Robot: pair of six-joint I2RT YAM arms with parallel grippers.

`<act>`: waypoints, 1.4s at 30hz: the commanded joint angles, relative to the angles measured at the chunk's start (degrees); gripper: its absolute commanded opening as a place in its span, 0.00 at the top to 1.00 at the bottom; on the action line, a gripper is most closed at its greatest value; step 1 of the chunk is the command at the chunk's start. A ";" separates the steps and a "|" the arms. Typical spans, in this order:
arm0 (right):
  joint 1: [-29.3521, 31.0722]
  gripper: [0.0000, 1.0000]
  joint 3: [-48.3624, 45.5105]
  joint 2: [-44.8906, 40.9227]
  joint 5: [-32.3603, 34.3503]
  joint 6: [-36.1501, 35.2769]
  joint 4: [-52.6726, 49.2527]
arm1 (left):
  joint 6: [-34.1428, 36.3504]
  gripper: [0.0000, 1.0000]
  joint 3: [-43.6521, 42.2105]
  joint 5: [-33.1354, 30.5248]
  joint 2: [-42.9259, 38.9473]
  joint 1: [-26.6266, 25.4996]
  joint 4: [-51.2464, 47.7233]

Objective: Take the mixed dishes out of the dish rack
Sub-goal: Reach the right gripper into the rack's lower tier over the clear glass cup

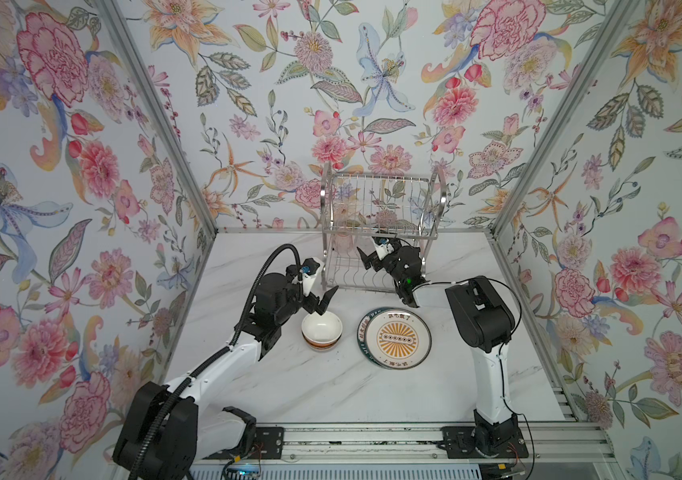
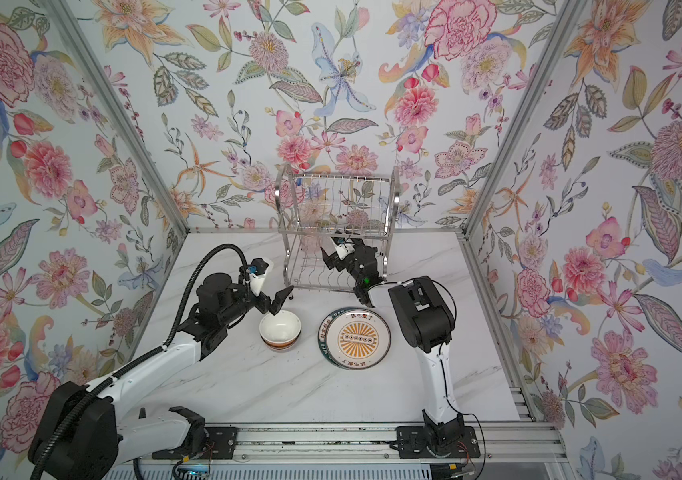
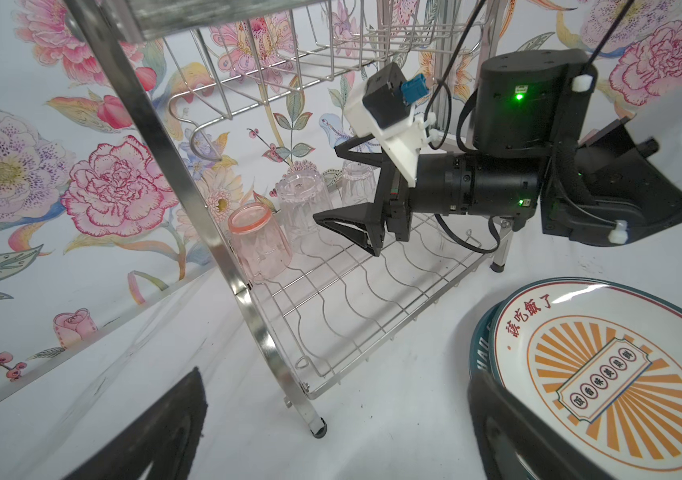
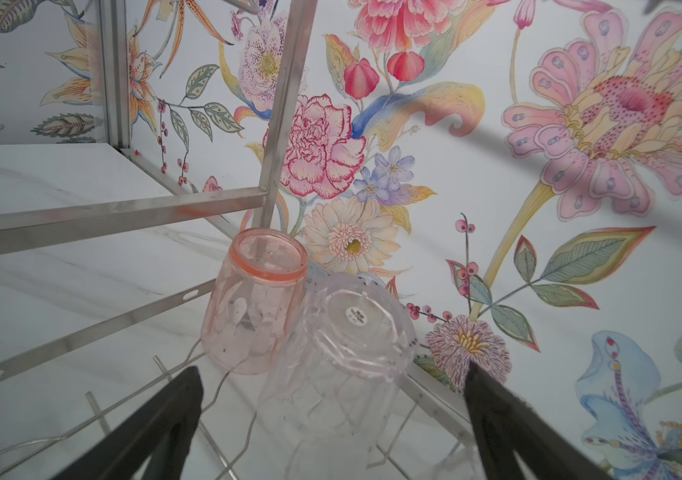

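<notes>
The chrome dish rack (image 1: 323, 195) (image 2: 278, 191) stands at the back. On its lower shelf (image 3: 372, 299) three tumblers sit upside down: a pink one (image 3: 258, 241) (image 4: 256, 303), a clear one (image 3: 304, 199) (image 4: 347, 353) and a third (image 3: 358, 183). My right gripper (image 1: 366, 255) (image 2: 331, 255) (image 3: 327, 183) (image 4: 331, 415) reaches into that tier, open, its fingers still short of the clear tumbler. My left gripper (image 1: 328, 300) (image 2: 283, 300) (image 3: 331, 432) hangs open and empty just above a stack of bowls (image 1: 322, 330) (image 2: 280, 330). Stacked plates (image 1: 395, 337) (image 2: 356, 338) (image 3: 605, 374), the orange sunburst one on top, lie to the right of the bowls.
The rack's upper tier (image 1: 379, 208) holds nothing and hangs right over my right gripper. The rack's front foot (image 3: 317, 430) stands between my left fingers in the left wrist view. Flowered walls close in the marble table (image 1: 331, 395) on three sides.
</notes>
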 commanded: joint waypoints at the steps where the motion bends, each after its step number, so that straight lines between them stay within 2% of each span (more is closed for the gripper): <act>1: -0.90 0.01 3.48 2.78 -2.43 -2.06 -0.96 | 0.65 0.01 -1.10 0.02 -1.55 0.76 -1.10; 18: -2.10 0.01 17.48 11.73 -8.38 -3.78 -7.14 | 1.81 0.01 -0.27 -1.62 -2.37 0.76 -3.68; 35: -3.08 0.00 24.59 15.09 -12.25 -3.82 -14.52 | 2.08 0.01 0.92 -1.61 -0.61 0.74 -3.79; 42: -3.19 0.08 24.41 14.76 -15.04 -3.22 -15.69 | 2.33 0.01 0.83 -2.09 -0.68 0.76 -3.65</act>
